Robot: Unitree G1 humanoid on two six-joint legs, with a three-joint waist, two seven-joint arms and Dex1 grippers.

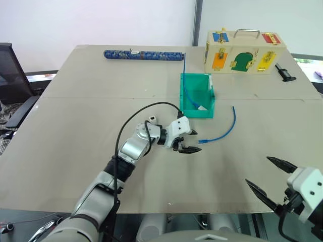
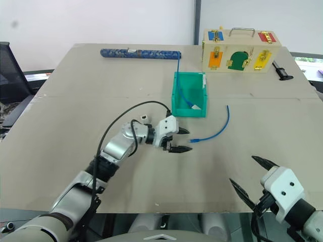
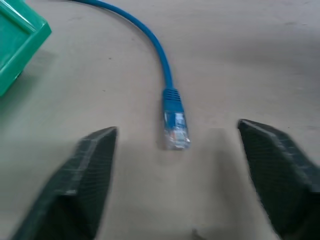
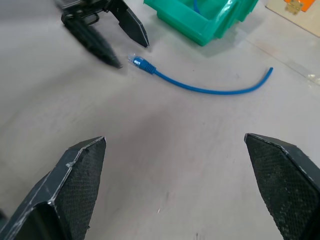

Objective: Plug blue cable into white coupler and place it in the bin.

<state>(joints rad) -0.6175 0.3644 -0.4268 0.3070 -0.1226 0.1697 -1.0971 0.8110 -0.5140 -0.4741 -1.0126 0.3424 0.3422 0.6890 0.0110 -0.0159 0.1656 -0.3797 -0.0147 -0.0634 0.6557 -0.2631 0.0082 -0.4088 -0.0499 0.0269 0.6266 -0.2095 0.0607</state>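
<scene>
My right jaws [image 1: 272, 176] hang open and empty over the near edge of the desk [image 1: 75, 111], well short of the bin [image 1: 197, 96]. My left jaws [image 1: 189, 141] are spread on either side of the clear plug of the blue cable [image 1: 224, 132], not yet gripping it; the cable lies loose on the desk just beside the bin. Inside the bin another blue cable [image 1: 185, 80] leans against the wall beside something small and white, perhaps the coupler [image 1: 202, 107]. I judge plugging and placing remain.
</scene>
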